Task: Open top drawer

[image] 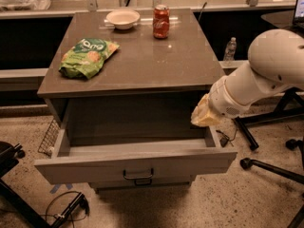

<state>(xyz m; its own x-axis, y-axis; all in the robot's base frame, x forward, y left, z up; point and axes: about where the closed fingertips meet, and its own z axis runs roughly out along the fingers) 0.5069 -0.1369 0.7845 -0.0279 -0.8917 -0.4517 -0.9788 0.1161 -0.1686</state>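
DRAWER OUT, ARM CLOSE. Nearest the camera, the wide grey flat-fronted top drawer (95,167) stands pulled well out from under the front edge of the grey-brown square-topped desk (156,65). Its small dark bar handle (138,175) sits at mid-front with nothing holding it. Just behind the drawer's right wall and right below the desk's front right corner hangs my yellowish pincer (205,114), on its thick white arm. It is pressed together; whether it is pinching anything thin, I cannot tell, nor whether it touches the wall.

As I judge it, the opening is all but done and the danger lies in getting away. Lifting straight up could knock my wrist on the overhang at the front right corner. Swinging inward could catch the right wall and skew the drawer or shove it back in. A further pull might run it to the end of its travel. A jolt to the desk could also tip the red metal soda can (161,21) standing near the far edge. The black star-shaped chair base (266,163) on the floor, off the right edge, crowds my way back.

The top drawer itself looks sound: a plain grey box, its floor bare as far as I can see, front panel level, side walls thin. Further back on the desk, a green crinkled snack bag (88,56) lies toward the left edge, and a shallow white bowl (123,19) rests beside the can at the far edge.
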